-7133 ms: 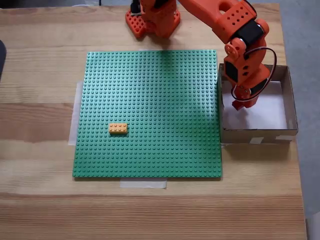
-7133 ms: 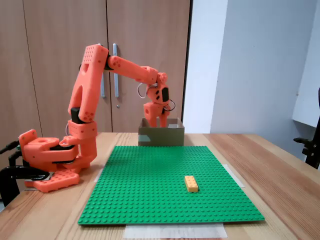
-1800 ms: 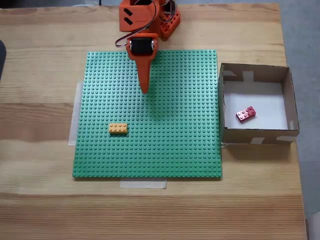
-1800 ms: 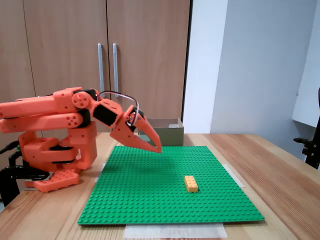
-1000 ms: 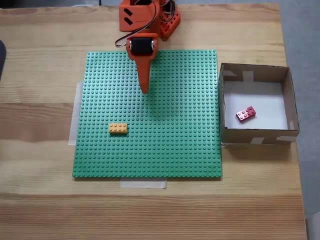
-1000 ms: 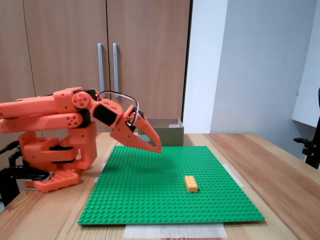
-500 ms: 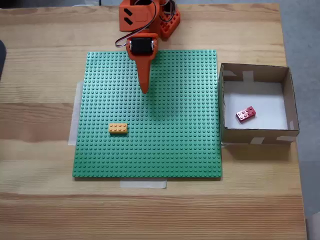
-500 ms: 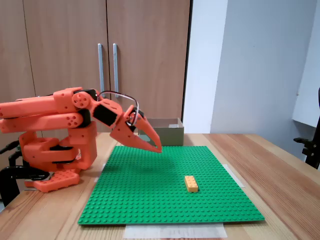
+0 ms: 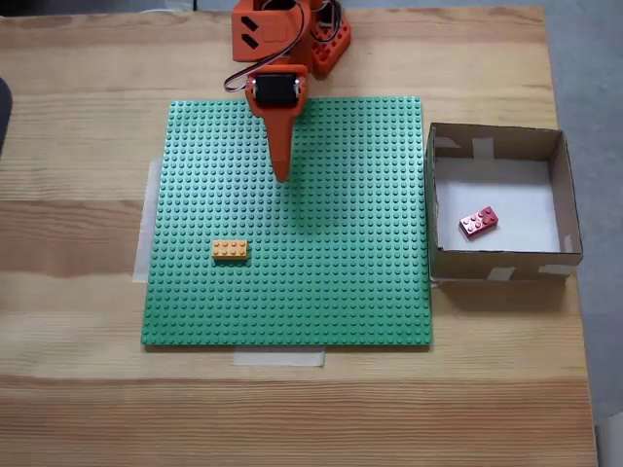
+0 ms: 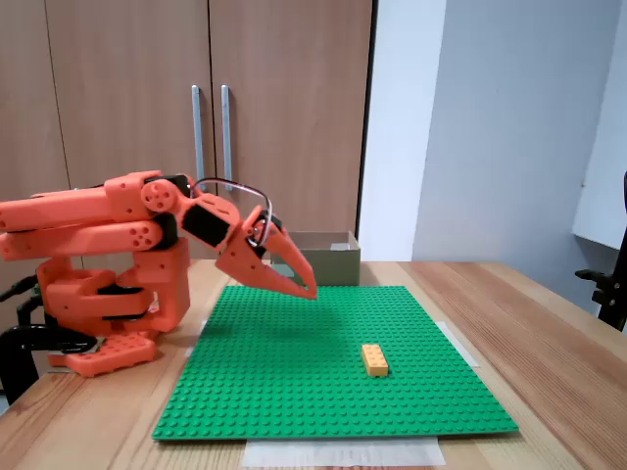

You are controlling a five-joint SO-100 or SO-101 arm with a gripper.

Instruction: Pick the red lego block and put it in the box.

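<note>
Nothing had moved lately: the small red plastic lego block [image 9: 479,222] lay in the square brown cardboard box [image 9: 565,185], orange jaws closed, empty, task apparently done.

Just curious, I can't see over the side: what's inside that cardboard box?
From above, the box holds one red lego block lying on its white floor, with pale tape strips on the walls. In the side-on fixed view the box wall hides the inside.
</note>
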